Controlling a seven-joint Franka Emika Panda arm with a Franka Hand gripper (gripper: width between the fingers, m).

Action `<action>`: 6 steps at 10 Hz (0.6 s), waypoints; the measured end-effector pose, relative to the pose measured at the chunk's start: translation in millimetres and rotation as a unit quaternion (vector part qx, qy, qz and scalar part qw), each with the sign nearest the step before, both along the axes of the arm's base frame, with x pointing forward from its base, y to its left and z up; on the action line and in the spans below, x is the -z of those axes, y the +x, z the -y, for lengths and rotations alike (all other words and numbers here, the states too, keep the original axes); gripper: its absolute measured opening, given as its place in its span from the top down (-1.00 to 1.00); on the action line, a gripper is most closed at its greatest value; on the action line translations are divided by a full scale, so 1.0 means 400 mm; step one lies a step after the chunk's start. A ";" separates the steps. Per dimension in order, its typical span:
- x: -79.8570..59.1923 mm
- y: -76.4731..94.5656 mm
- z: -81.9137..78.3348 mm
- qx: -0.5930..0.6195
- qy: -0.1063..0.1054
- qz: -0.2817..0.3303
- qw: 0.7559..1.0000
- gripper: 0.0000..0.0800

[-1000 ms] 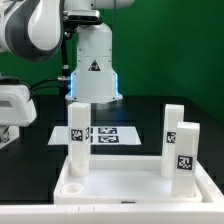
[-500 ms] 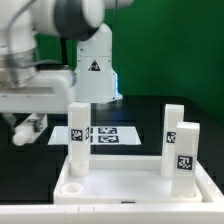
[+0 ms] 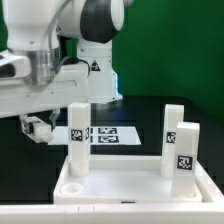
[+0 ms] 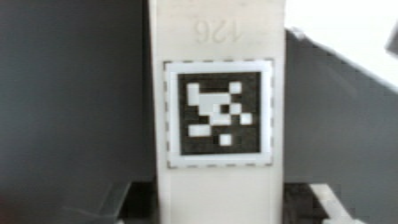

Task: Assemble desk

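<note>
**White leg block in the claw, panel waiting beyond it**

White plastic is filling the wrist view: we are seeing a leg block (image 4: pixel 215 110) running lengthwise between the dark fingers (image 4: pixel 80 200), so we are judging the gripper (image 3: pixel 37 128) as clamped on it, though the exterior view is showing the fingertips too blurred to confirm. We are placing the desk panel (image 3: pixel 130 182) below and toward the exterior view's right of the claw, near but apart. Three legs are standing upright in its corner sockets: one (image 3: pixel 78 138) nearest the claw, two (image 3: pixel 173 127) (image 3: pixel 184 150) farther off. We are reading the near empty socket (image 3: pixel 70 187) as the likely target; the long axis must be vertical to enter.
</note>
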State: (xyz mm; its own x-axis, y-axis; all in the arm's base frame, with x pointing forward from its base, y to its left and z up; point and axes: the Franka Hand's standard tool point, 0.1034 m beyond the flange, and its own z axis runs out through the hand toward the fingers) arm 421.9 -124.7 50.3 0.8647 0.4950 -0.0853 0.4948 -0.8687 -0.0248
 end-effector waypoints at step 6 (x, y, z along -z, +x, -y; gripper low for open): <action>0.006 -0.039 -0.036 -0.323 -0.011 0.024 0.946 0.29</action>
